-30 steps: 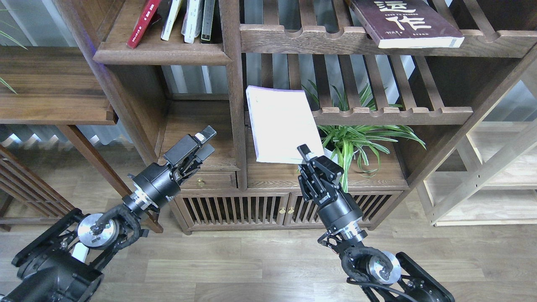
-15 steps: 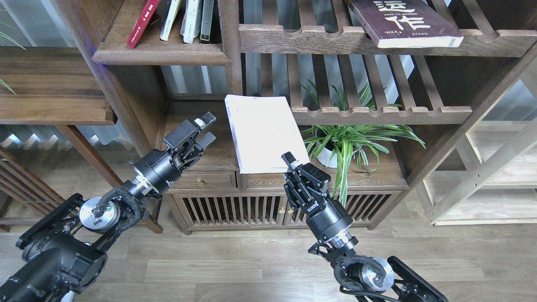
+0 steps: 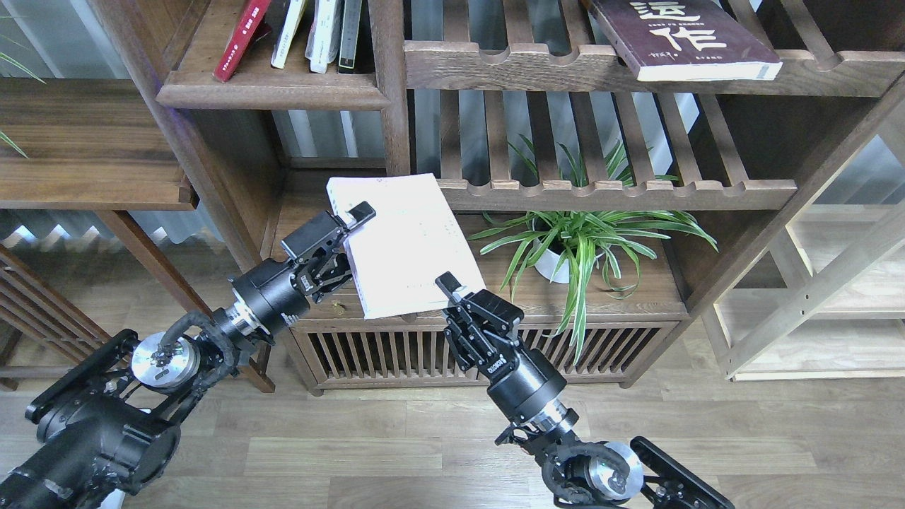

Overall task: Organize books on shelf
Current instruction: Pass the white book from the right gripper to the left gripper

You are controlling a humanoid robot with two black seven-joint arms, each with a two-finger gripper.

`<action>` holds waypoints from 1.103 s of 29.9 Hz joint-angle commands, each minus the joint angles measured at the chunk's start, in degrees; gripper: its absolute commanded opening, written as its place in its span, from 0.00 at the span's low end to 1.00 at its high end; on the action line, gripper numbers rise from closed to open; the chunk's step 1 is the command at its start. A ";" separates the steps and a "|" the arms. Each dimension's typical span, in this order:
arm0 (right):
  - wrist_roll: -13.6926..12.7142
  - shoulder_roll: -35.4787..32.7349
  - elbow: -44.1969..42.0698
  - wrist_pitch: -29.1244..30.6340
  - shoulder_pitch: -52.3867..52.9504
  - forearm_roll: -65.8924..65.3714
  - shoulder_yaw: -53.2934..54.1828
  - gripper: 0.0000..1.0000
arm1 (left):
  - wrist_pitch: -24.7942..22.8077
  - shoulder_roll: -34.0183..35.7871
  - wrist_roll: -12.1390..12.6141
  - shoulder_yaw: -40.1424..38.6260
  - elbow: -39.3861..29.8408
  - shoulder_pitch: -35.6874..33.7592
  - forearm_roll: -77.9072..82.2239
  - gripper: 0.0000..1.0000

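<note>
The white book (image 3: 399, 244) hangs tilted in the air in front of the cabinet, between my two grippers. My right gripper (image 3: 452, 291) is shut on its lower right corner. My left gripper (image 3: 351, 230) is open at the book's left edge, with one finger (image 3: 359, 211) over the cover and the other hidden behind the book. The red book (image 3: 240, 39) leans on the solid shelf (image 3: 269, 95) at the top left. The dark maroon book (image 3: 679, 35) with white characters lies on a slatted rack at the top right.
Several other books (image 3: 325, 32) stand beside the red one. A potted spider plant (image 3: 580, 240) sits under a slatted rack (image 3: 615, 192). A low cabinet with slatted doors (image 3: 382, 353) stands below. A wooden post (image 3: 392, 106) divides the shelving.
My right gripper has carried the white book left, away from the plant. My left gripper has closed in on the book's left edge.
</note>
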 commanded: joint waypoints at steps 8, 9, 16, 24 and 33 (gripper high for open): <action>-1.71 0.00 -0.48 -0.01 0.01 -0.33 -0.14 0.03 | 0.00 1.76 0.01 0.50 0.12 0.06 -0.07 0.84; -1.89 0.00 -0.56 -0.01 0.09 -0.33 -0.14 0.03 | 0.00 1.76 0.01 0.59 0.12 0.15 0.01 0.82; -2.42 0.00 -0.65 -0.01 0.36 -0.33 -0.14 0.04 | 0.00 1.76 0.01 0.50 -0.58 0.50 0.02 0.71; -3.03 0.00 -0.65 -0.01 0.53 -0.33 -0.14 0.04 | 0.00 1.76 0.01 0.76 -0.84 0.67 -0.07 0.62; -3.12 0.00 -0.65 -0.01 0.45 -0.33 -0.14 0.04 | 0.00 1.58 0.01 0.68 -1.64 1.47 -0.07 0.59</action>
